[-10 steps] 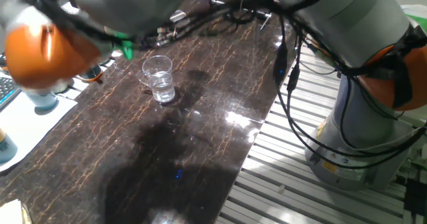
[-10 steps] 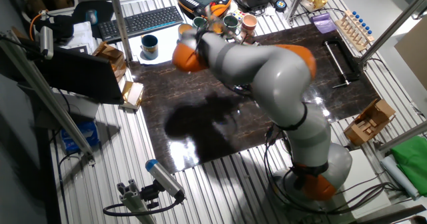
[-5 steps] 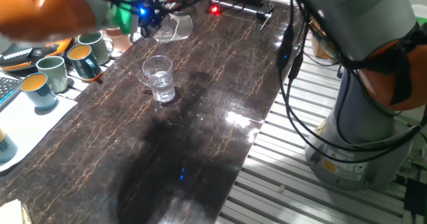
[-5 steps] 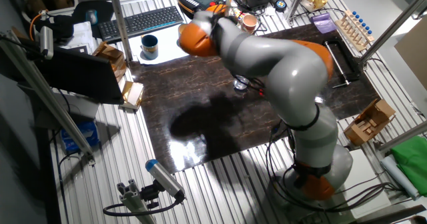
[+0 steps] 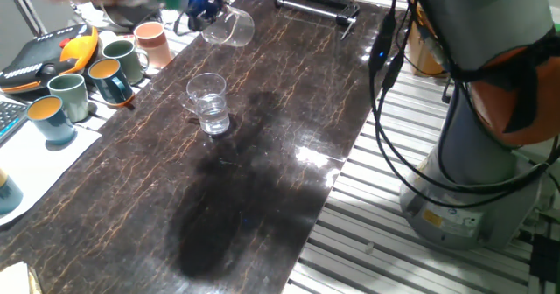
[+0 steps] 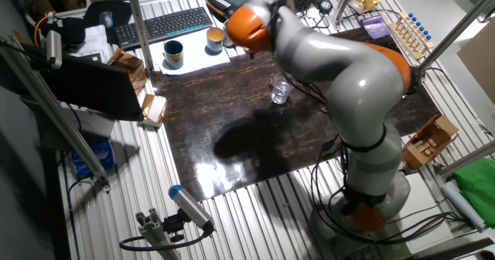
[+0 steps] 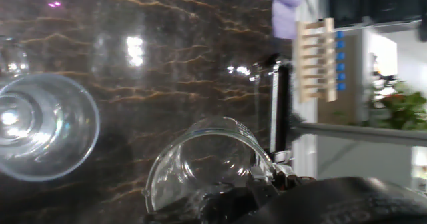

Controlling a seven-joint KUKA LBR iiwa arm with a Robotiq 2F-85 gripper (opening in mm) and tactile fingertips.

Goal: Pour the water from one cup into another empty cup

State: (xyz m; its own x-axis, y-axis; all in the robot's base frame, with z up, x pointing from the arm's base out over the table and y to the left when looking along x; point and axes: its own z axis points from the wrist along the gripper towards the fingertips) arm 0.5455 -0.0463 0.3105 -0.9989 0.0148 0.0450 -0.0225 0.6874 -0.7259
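I'm seeing the shorter rounded glass hanging tilted on its side near the top of one fixed view, left of centre, above the dark marbled table. In the hand view the same glass is filling the lower middle of the frame, its rim facing the camera. The gripper is pinching it at the rim; in the hand view the dark fingers are pressing against the glass at the bottom edge. I cannot make out any liquid inside it.

The taller straight tumbler is standing upright on the table, left of centre in one fixed view, well apart from the held glass, and the water is sitting in its lower part. In the hand view I'm looking down into that tumbler at the left edge; in the other fixed view it is showing small beside the grey arm.

Several coloured mugs are clustering at the upper left of one fixed view, beside the table's edge. A keyboard is lying along the top of the other fixed view.
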